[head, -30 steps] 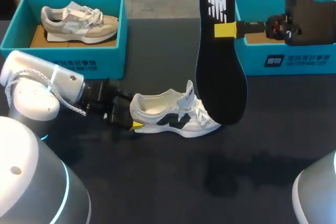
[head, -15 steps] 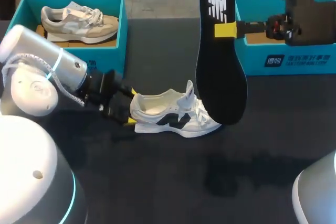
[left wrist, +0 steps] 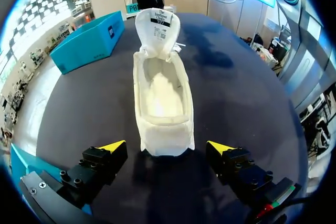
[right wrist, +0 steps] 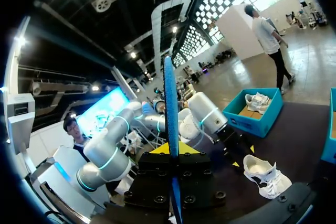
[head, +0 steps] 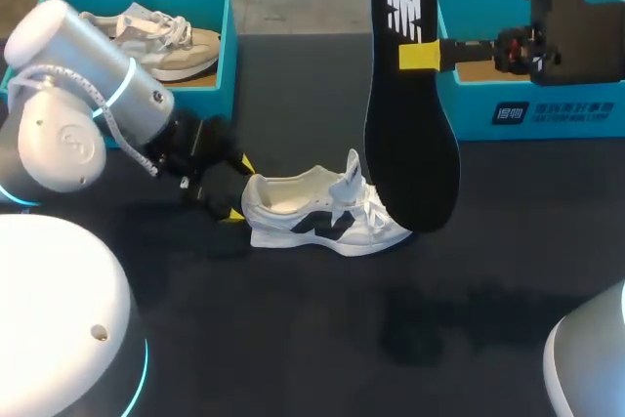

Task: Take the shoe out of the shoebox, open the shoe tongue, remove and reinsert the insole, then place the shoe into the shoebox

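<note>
- Head view: white sneaker (head: 322, 217) lies on its sole on the black table (head: 342, 339), near the middle, toe toward the right arm's side and heel toward the left gripper (head: 239, 189)
- Left gripper: fingers spread wide, one yellow tip on each side of the heel; neither tip touches the shoe
- Left wrist view: heel of the white sneaker (left wrist: 163, 103) sits just between the fingertips of the left gripper (left wrist: 165, 148), with a gap at both sides; the tongue (left wrist: 157, 24) stands raised and the inside of the shoe lies open
- Right gripper (head: 420, 56): fingers clamped on the black insole (head: 410, 95), which hangs upright above the sneaker's toe end, clear of the table
- Right wrist view: insole (right wrist: 170, 103) shows edge-on, pinched between the fingers of the right gripper (right wrist: 171, 150)
- Right shoebox (head: 557, 109): teal, at the table's far right, behind the right gripper
- Left shoebox (head: 210, 109): teal, at the far left, containing a beige sneaker (head: 181, 46)
</note>
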`<state>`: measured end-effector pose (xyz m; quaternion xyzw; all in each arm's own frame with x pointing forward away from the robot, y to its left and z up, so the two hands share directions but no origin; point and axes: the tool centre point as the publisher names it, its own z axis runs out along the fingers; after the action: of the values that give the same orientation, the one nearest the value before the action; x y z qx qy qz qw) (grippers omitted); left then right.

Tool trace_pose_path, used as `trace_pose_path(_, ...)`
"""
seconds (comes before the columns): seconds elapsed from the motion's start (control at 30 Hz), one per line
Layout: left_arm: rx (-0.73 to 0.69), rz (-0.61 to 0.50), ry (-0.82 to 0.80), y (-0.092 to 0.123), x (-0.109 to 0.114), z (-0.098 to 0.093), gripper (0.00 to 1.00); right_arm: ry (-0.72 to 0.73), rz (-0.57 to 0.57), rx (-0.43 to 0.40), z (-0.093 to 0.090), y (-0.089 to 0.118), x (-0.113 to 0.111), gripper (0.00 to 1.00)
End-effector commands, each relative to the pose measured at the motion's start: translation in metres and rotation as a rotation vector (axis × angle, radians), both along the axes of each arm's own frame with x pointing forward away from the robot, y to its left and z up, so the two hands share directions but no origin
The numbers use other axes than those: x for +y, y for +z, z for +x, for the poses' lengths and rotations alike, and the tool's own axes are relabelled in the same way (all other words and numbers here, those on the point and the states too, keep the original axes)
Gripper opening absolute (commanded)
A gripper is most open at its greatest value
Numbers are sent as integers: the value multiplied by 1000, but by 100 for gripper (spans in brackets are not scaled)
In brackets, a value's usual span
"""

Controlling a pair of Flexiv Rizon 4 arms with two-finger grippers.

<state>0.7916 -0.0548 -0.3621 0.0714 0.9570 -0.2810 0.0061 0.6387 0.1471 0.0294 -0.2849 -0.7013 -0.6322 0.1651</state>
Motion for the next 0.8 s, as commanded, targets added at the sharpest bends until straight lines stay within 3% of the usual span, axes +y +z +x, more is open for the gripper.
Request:
trace_pose_path(0.03, -17, 153, -19, 12, 0, 0, 100, 1, -1, 1, 2, 0, 2, 0)
trace_pose_path(0.5, -80, 335, -31, 25, -1, 0, 100, 1, -1, 1, 2, 0, 2, 0)
trace_pose_path(0.8, -80, 335, -31, 25, -1, 0, 100, 1, -1, 1, 2, 0, 2, 0)
